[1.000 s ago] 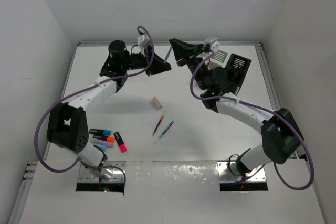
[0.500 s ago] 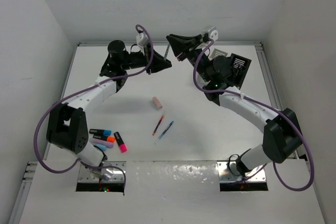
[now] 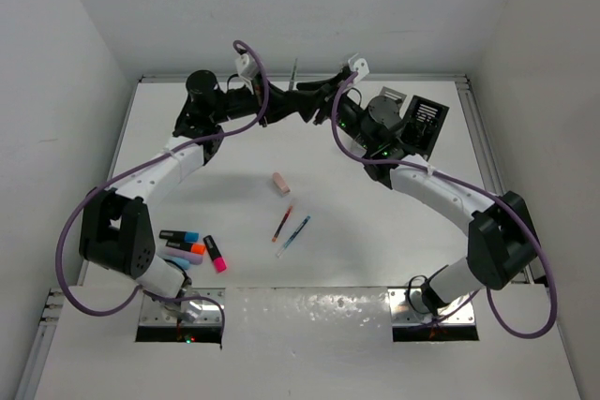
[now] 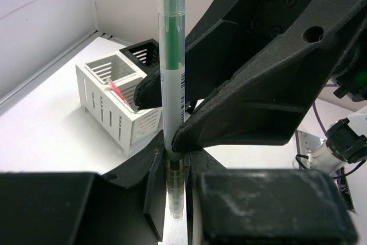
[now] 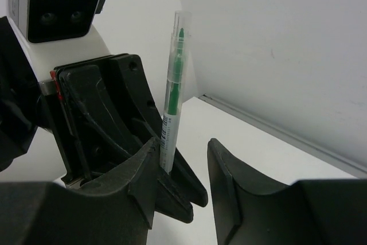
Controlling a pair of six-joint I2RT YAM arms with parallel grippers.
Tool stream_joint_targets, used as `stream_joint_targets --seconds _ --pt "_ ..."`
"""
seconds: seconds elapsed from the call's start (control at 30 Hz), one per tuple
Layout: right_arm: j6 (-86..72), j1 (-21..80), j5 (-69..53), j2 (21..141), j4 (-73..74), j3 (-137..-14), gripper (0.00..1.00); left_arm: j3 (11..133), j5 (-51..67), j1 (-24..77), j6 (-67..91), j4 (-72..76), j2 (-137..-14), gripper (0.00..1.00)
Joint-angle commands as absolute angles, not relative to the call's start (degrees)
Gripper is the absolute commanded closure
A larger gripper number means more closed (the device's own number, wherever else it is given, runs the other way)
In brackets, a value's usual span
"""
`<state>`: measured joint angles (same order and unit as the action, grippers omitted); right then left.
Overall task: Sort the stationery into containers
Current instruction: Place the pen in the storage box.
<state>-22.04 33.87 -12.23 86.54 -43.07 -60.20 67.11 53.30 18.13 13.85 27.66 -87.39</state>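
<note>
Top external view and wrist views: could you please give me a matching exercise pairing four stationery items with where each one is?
Items: 1 green pen; 2 pink eraser; 3 highlighters; 4 blue pen.
Places: A beside the red pen on the table; B upright in the left fingers; C clustered near-left; D alone, mid-table.
Pairs: 1-B, 2-D, 3-C, 4-A.

The pen (image 4: pixel 172 55) has a clear, glossy plastic barrel; the white organiser (image 4: pixel 109 113) is smooth, matt plastic.

Clear green-cored pen (image 4: pixel 171 73) held upright; pink eraser (image 3: pixel 279 183), red pen (image 3: pixel 283 223), blue pen (image 3: pixel 294 234), highlighters (image 3: pixel 192 248) lying loose; white organiser (image 4: pixel 114 102) beside black organiser (image 4: pixel 147 54).
</note>
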Motion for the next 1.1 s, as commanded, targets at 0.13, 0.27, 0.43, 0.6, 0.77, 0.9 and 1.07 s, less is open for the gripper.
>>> stream_joint_targets --seconds 0.13,0.27,0.43,0.6,0.77,0.9,1.07 --pt "-23.2 33.7 -15.6 87.2 -44.8 -65.6 0.59 67.9 52.3 19.9 12.4 29.1 -84.7 1.0" --pt "-25.7 33.1 -15.9 89.6 -46.9 -68.7 0.56 67.9 51.3 20.0 10.6 27.3 -84.5 1.0" --pt "-26.9 32.7 -15.0 90.8 -47.5 -69.5 0.76 67.9 51.2 20.0 9.3 26.2 -83.9 1.0" --pt "-27.3 32.3 -14.3 90.6 -48.0 -68.0 1.0 67.9 50.9 19.8 8.8 26.1 -84.0 1.0" --pt "-25.9 28.4 -13.4 89.0 -45.6 -65.6 1.0 66.6 49.0 18.8 7.3 27.2 -83.7 0.01" --pt "-18.1 22.8 -7.2 85.8 -37.4 -62.3 1.0 65.3 45.7 16.4 5.0 25.8 -82.4 0.0" --pt "-11.7 14.9 -0.5 86.2 -31.1 -59.9 1.0 63.3 40.1 14.1 0.3 17.7 -81.0 0.0"
